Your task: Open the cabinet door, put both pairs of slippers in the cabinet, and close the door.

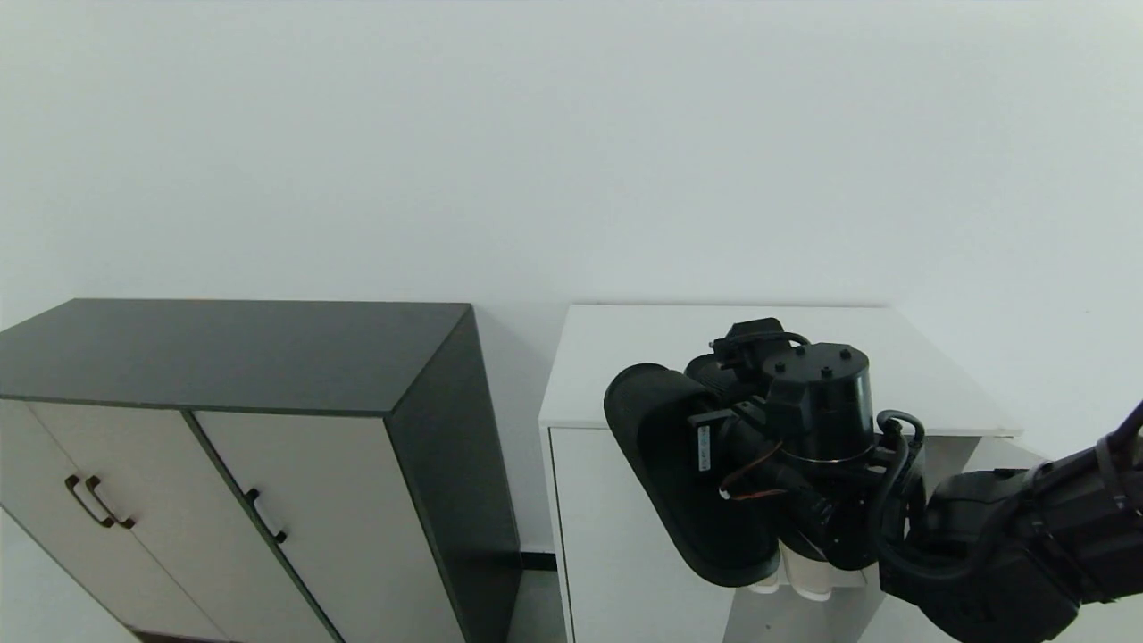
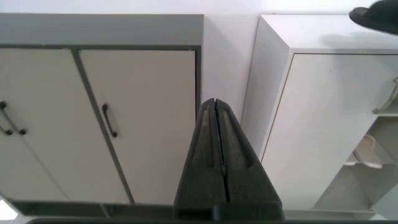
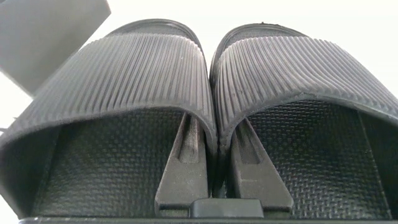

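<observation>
A pair of black ribbed slippers (image 1: 688,473) hangs in front of the white cabinet (image 1: 714,348), just below its top edge. My right gripper (image 3: 214,134) is shut on the pair: one finger sits inside each slipper and pinches the two inner walls together. The slippers (image 3: 149,81) hide part of the cabinet front behind them. The white cabinet's door panel (image 2: 323,124) carries a handle (image 2: 388,96); beside it, shelves show with a pale slipper (image 2: 367,152) lying on one. My left gripper (image 2: 215,106) is shut on nothing, low down and pointing at the gap between the two cabinets.
A cabinet with a black top (image 1: 223,353) and pale doors (image 1: 295,500) stands left of the white one, doors closed, dark handles (image 1: 266,516) on them. A narrow gap separates the two cabinets. A plain white wall (image 1: 571,143) runs behind both.
</observation>
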Robot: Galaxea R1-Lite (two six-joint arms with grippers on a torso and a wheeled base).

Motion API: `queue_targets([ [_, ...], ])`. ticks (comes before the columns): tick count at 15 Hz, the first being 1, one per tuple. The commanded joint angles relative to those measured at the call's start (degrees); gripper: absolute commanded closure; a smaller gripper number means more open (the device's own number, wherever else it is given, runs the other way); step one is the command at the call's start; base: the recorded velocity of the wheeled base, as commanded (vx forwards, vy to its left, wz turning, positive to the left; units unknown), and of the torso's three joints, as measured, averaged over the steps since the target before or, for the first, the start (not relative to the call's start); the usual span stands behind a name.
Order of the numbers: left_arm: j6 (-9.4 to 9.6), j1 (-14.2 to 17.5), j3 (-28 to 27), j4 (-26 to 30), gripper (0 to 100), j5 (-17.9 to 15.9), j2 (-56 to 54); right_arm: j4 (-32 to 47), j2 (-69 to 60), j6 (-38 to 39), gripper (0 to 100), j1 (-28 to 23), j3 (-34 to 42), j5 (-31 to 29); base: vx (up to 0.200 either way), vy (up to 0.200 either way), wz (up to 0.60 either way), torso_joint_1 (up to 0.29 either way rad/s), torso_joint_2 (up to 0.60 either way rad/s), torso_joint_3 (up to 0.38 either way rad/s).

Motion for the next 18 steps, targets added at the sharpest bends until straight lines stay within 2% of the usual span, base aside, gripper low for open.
queue_targets([
  [1, -0.01, 0.0, 0.0, 0.0, 100, 0.0, 0.0, -0.1, 0.2, 0.1, 100, 0.0, 0.2, 0.0, -0.200, 0.000, 0.00, 0.007, -0.01, 0.002],
  [4, -0.01, 0.0, 0.0, 0.0, 100, 0.0, 0.0, -1.6, 0.1, -0.2, 100, 0.0, 1.5, 0.4, -0.200, 0.000, 0.00, 0.002, 0.01, 0.004],
  [18, -0.01, 0.0, 0.0, 0.0, 100, 0.0, 0.0, -2.0, 1.1, -0.3, 100, 0.0, 1.9, 0.3, 0.000, 0.000, 0.00, 0.000, 0.00, 0.000],
])
